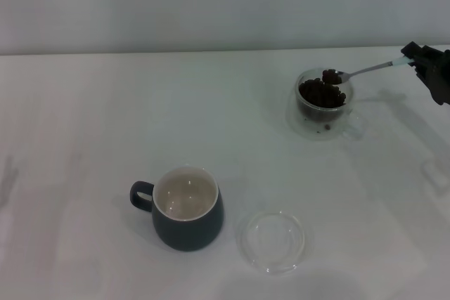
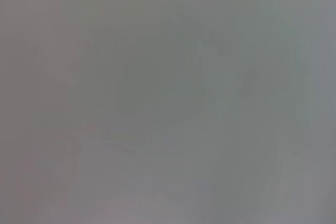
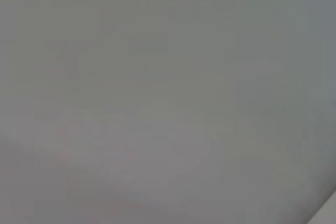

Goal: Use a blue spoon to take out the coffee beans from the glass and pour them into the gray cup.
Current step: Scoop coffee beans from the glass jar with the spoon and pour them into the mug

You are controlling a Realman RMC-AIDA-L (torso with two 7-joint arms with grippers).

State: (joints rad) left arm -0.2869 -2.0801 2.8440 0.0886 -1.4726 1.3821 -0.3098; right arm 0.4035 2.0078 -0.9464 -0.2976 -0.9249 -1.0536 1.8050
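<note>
Right gripper: enters the head view at 3 o'clock, at the far right edge, dark housing only partly in frame. Its fingers are clenched on the pale handle end of the blue spoon. Spoon runs from the fingers toward 9 o'clock, tilted slightly downward, neck shiny. Its bowl sits over the rim of the glass and carries a small heap of coffee beans.

Glass: stands upright on the bench at about 2 o'clock of the head view, clear side handle pointing toward 4 o'clock. More dark beans fill its upper part, just below the spoon bowl; whether the bowl touches that pile cannot be told.

Gray cup: upright at about 6 o'clock of the view, well apart from the glass, loop handle toward 9 o'clock. Cream inside visible, no beans seen in it.

Flat clear round dish: lies on the bench just beside the gray cup, on its 3 o'clock side, apart from it.

Left gripper: not seen in the head view. Left wrist view and right wrist view show only a plain grey field; nothing to identify.
</note>
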